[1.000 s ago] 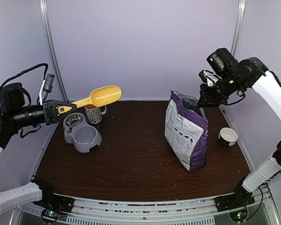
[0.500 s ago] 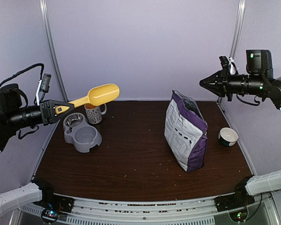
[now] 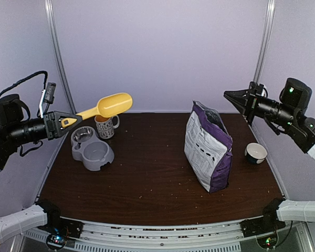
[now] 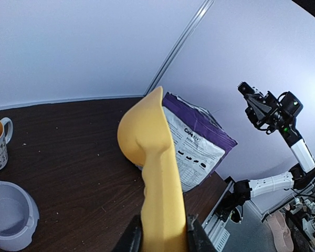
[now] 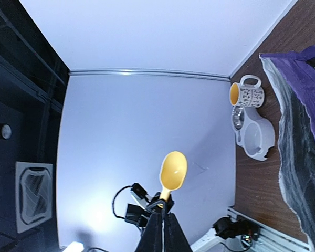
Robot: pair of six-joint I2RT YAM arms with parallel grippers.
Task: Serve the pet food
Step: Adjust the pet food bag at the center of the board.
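Purple-and-white pet food bag (image 3: 209, 147) upright right of centre on the dark worktop (image 3: 147, 184), left pincer (image 3: 64, 123) clamped on the yellow scoop (image 3: 107, 106) handle, scoop held high near the grey double bowl (image 3: 92, 149), right pincer (image 3: 228, 94) clenched and empty, aloft beside the bag.

yellow scoop (image 3: 113, 105), purple-and-white bag (image 3: 205, 149), grey double bowl (image 3: 94, 155), patterned white mug (image 3: 106, 128), dark brown table (image 3: 147, 178)

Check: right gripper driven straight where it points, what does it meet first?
Probably the yellow plastic scoop held by the left gripper: the right wrist view centres it ahead of the right gripper, which clears the purple-and-white foil bag. Depth unclear.
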